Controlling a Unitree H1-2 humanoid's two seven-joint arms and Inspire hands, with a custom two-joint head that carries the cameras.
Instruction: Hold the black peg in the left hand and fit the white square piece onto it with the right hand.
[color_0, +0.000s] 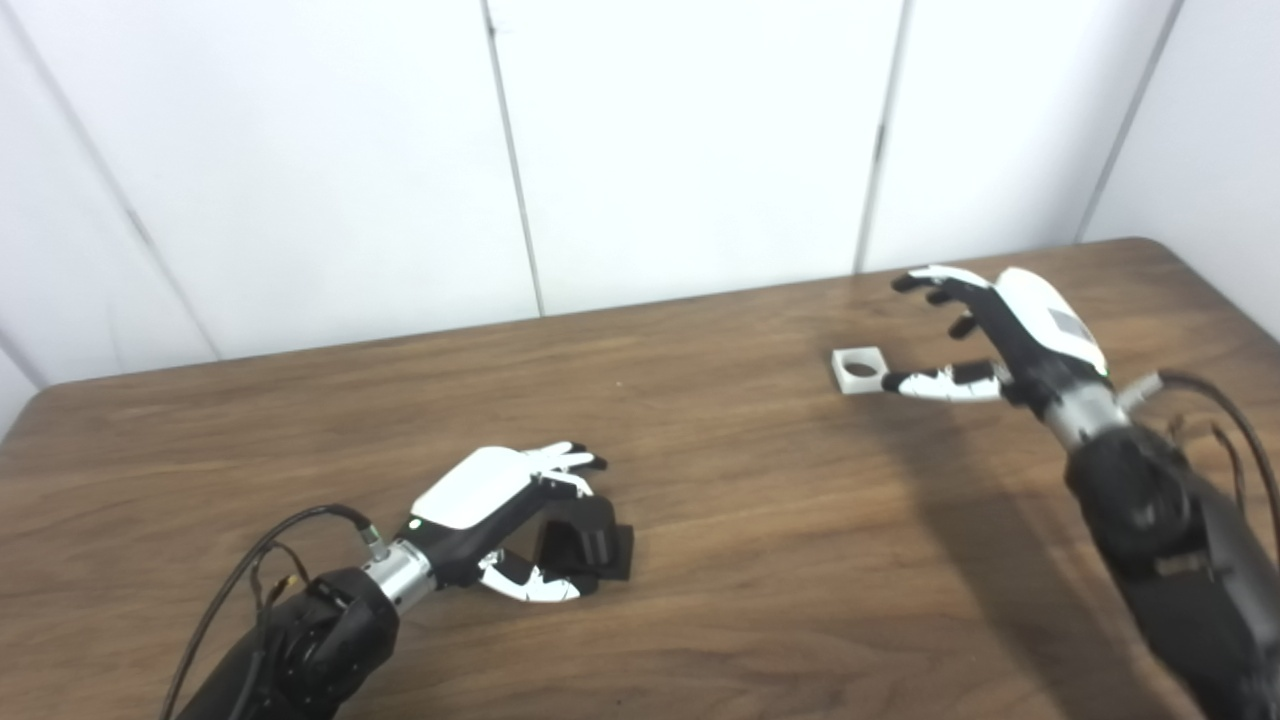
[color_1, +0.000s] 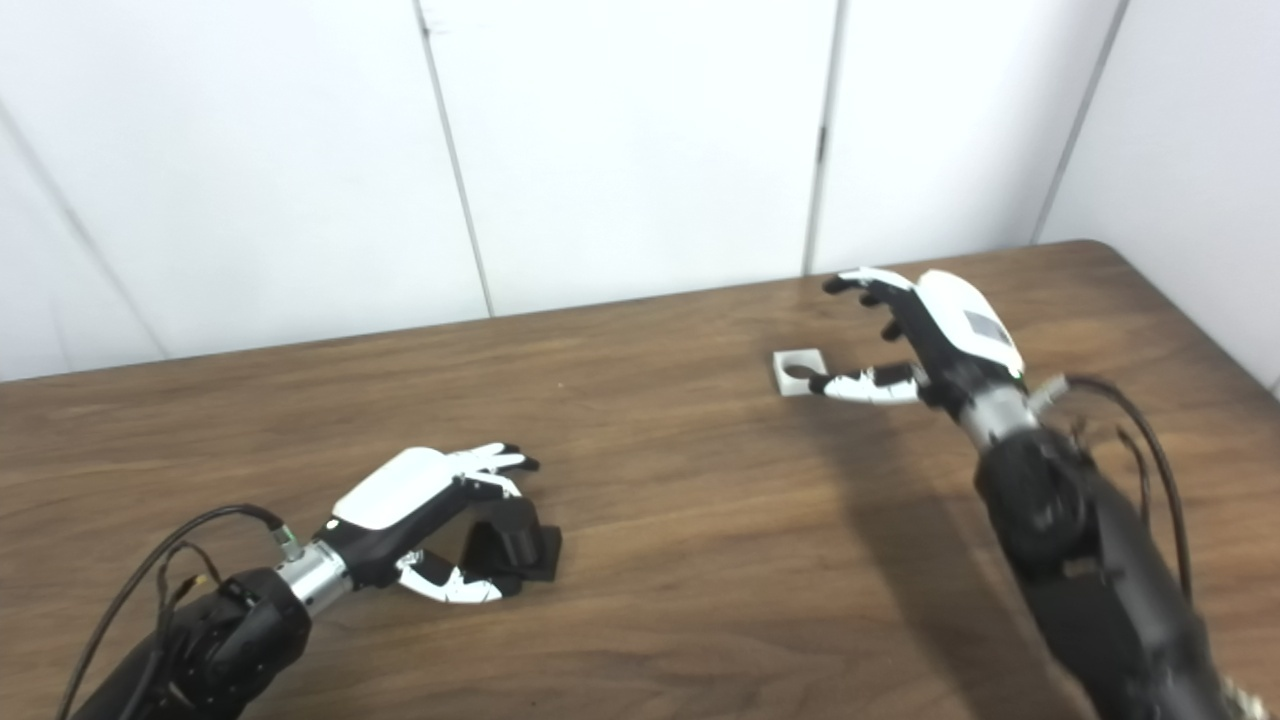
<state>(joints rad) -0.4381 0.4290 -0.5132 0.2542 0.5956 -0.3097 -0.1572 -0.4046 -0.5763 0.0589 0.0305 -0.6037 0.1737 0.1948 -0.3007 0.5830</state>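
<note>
In the left eye view, the left hand (color_0: 500, 510) cups the peg (color_0: 585, 540) on the bench (color_0: 750, 560), fingers over it, thumb under. In the right eye view, the right hand (color_1: 925, 335) is spread, empty, thumb tip at the white piece (color_1: 797, 370) lying flat.

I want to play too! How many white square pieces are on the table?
1. The white square piece lies on the far right of the table, by the right hand's thumb. None seems hidden.
</note>
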